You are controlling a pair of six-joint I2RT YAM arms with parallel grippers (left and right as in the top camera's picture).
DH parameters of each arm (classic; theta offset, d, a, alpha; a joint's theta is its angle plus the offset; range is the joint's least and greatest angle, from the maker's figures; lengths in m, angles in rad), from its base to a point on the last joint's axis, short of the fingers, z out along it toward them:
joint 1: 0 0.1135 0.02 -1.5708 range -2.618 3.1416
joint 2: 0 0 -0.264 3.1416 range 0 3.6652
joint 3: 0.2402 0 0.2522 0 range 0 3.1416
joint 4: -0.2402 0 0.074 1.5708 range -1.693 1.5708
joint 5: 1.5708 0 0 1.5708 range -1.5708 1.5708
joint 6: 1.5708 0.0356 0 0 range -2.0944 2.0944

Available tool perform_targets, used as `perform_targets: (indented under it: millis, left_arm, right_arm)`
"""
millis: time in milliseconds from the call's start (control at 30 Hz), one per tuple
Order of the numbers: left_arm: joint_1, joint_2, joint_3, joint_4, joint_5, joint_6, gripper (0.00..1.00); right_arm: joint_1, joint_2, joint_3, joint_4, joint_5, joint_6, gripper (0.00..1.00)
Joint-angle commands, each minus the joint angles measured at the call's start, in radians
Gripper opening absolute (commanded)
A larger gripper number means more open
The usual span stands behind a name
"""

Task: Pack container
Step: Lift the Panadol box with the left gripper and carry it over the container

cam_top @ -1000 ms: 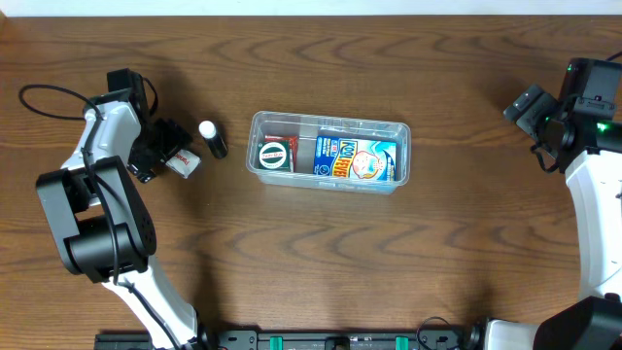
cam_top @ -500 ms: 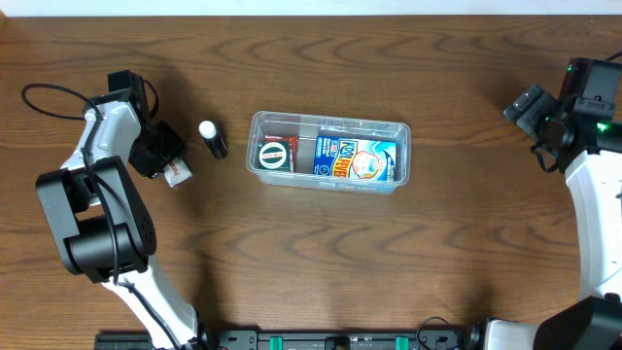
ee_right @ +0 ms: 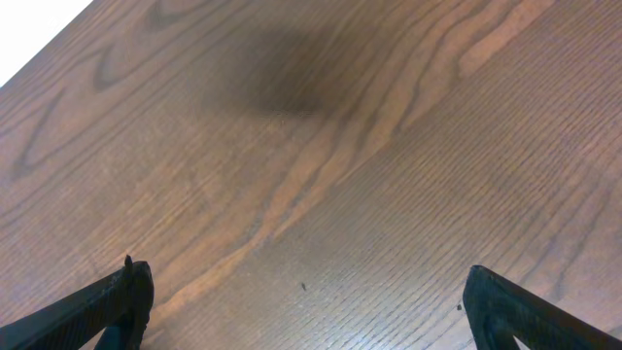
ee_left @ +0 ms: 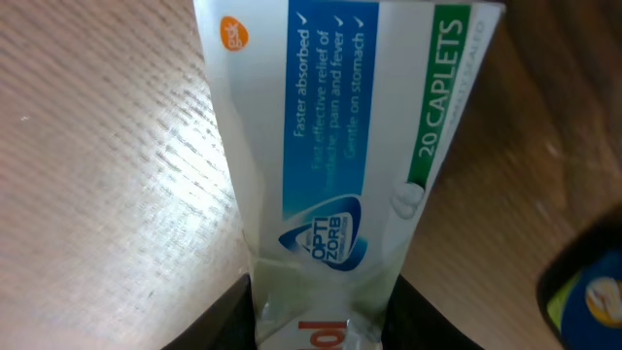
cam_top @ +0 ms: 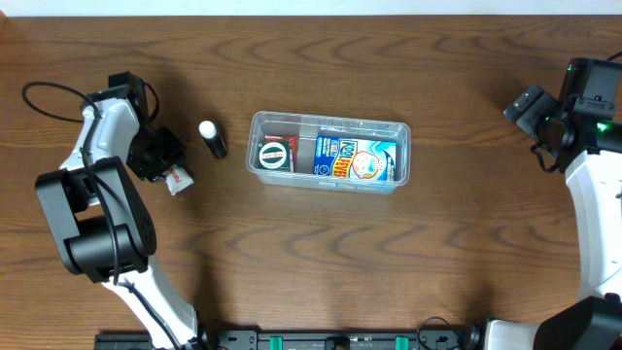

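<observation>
The clear plastic container (cam_top: pixel 257 146) sits mid-table and holds a blue packet (cam_top: pixel 355 158), a round green-rimmed item (cam_top: pixel 274 155) and a red packet. My left gripper (cam_top: pixel 163 163) is shut on a white caplet box (cam_top: pixel 179 178) left of the container. In the left wrist view the box (ee_left: pixel 330 146) fills the frame, blue and green print up, pinched between the fingers (ee_left: pixel 321 316). My right gripper (cam_top: pixel 525 105) is open and empty at the far right; its wrist view shows only bare wood between the fingers (ee_right: pixel 306 301).
A small dark bottle with a white cap (cam_top: pixel 212 138) lies between the left gripper and the container. A black cable (cam_top: pixel 49 89) loops at the far left. A yellow-and-blue object (ee_left: pixel 593 292) shows at the right edge of the left wrist view.
My left gripper has moved toward the near side and closed on the caplet box, turning it slightly. The right arm and the container have not moved.
</observation>
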Motion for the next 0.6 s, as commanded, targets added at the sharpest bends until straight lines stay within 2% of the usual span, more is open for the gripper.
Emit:
perform_targets:
  millis: [0,100,333,567]
  left_arm:
    - [0.002,-0.058,0.074,-0.051,0.0,0.066,0.39]
    - [0.002,-0.105,0.124,-0.105,0.039,0.119,0.39]
    - [-0.03,-0.261,0.195,-0.136,0.332,0.298,0.39]
    - [-0.192,-0.39,0.196,-0.114,0.373,0.474,0.39]
  right_arm:
    - [-0.005,-0.019,0.01,-0.001,0.004,0.007,0.99]
    - [-0.005,-0.019,0.01,-0.001,0.004,0.007,0.99]
    - [-0.005,-0.019,0.01,-0.001,0.004,0.007,0.99]
    - [-0.005,-0.019,0.01,-0.001,0.004,0.008,0.99]
